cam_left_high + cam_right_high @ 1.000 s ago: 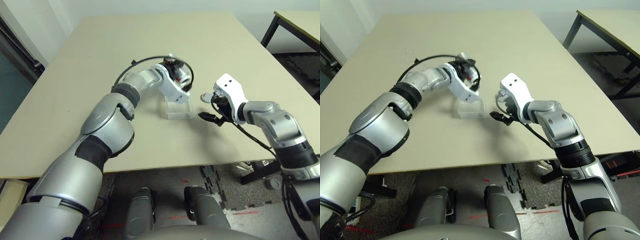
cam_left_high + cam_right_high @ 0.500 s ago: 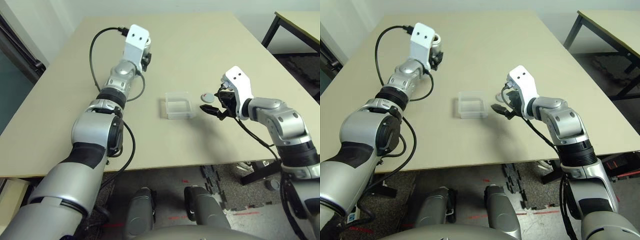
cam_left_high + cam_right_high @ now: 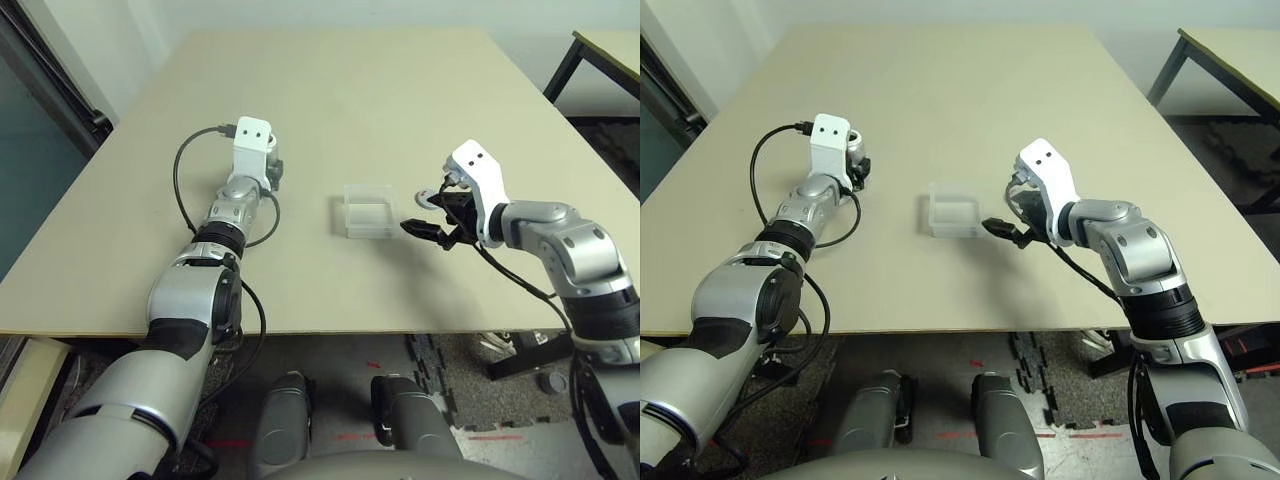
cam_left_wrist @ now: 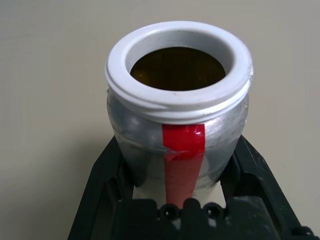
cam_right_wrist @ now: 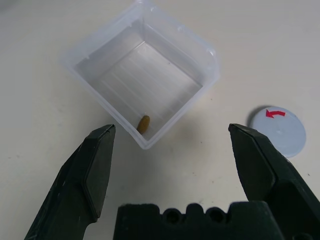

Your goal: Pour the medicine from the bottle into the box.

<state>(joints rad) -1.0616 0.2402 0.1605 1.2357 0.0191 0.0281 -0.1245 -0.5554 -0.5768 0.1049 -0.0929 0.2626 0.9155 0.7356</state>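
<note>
"Checking my left side first: what have you got there?"

"My left fingers [image 4: 102,182] are clamped on the bottle [image 4: 182,145]. It has a white rim, a red stripe down its silver side and an open mouth. Something dark amber shows inside, though I can't make out whether that's pills or just the inner wall. I have it over on the left part of the table [image 3: 330,100], well apart from the box."

"And the right?"

"My right fingers [image 5: 90,175] are spread apart with nothing between their tips, near the box [image 5: 145,80]. That's the clear, open one, sitting on the table between my two arms."

"Anything in it?"

"Yes, one small brown pill [image 5: 143,124], lying in a corner on the bottom."

"Where's the cap?"

"The cap [image 5: 278,131] lies flat on the table to the right of the box, apart from it, its red arrow facing up."
</note>
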